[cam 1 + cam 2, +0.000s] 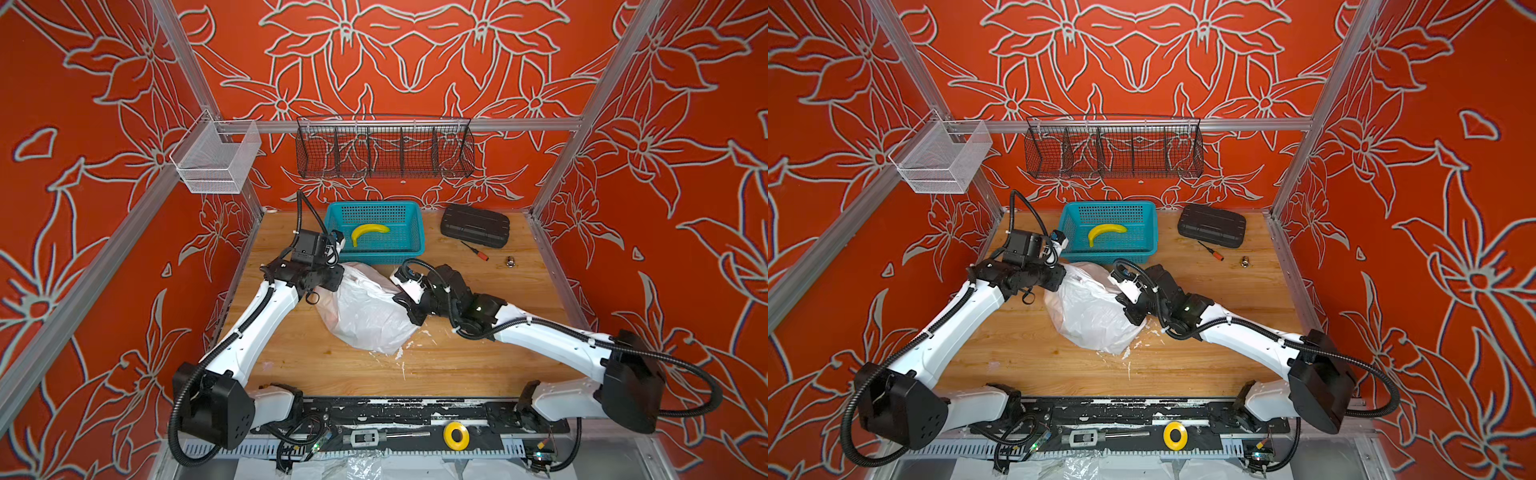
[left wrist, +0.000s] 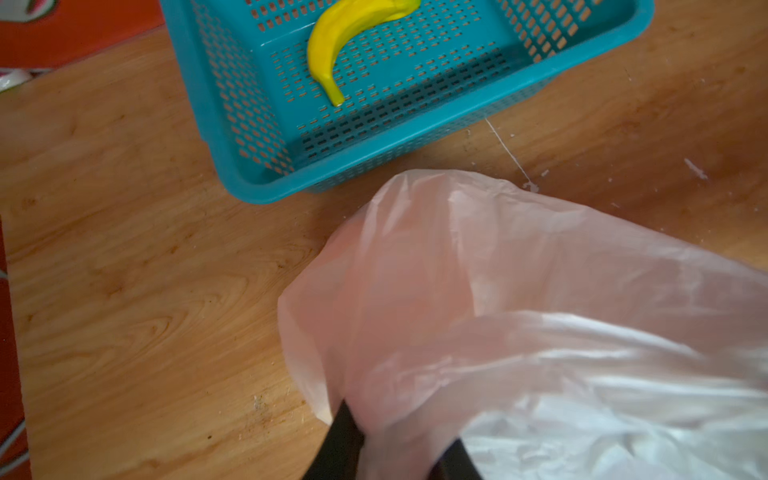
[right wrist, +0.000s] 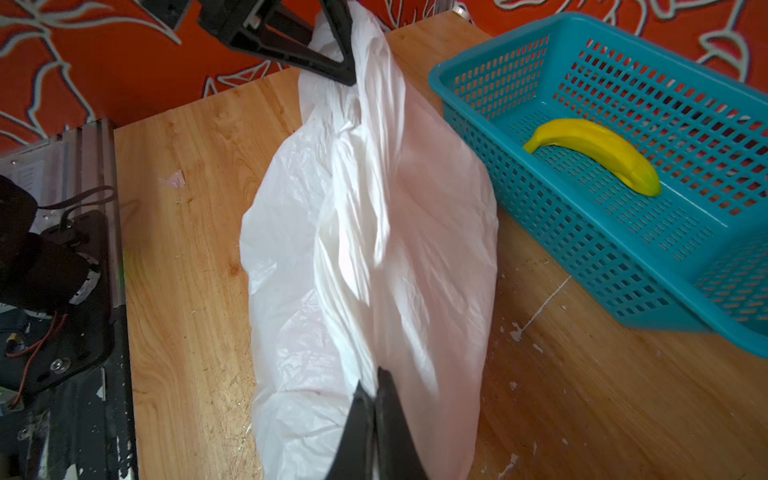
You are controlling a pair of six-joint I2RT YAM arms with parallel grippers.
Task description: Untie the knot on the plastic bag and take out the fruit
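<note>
The plastic bag lies crumpled on the wooden table in front of a teal basket. It is stretched between my two grippers. My left gripper is at the bag's far left end, shut on a wad of the film. My right gripper is at the bag's right side. Its jaws are pressed together on a fold of the bag. The knot is hidden in the folds. The fruit is in view.
A yellow banana lies in the teal basket. A black case, a screwdriver and a small metal nut sit at the back right. A wire rack and a mesh bin hang on the rails.
</note>
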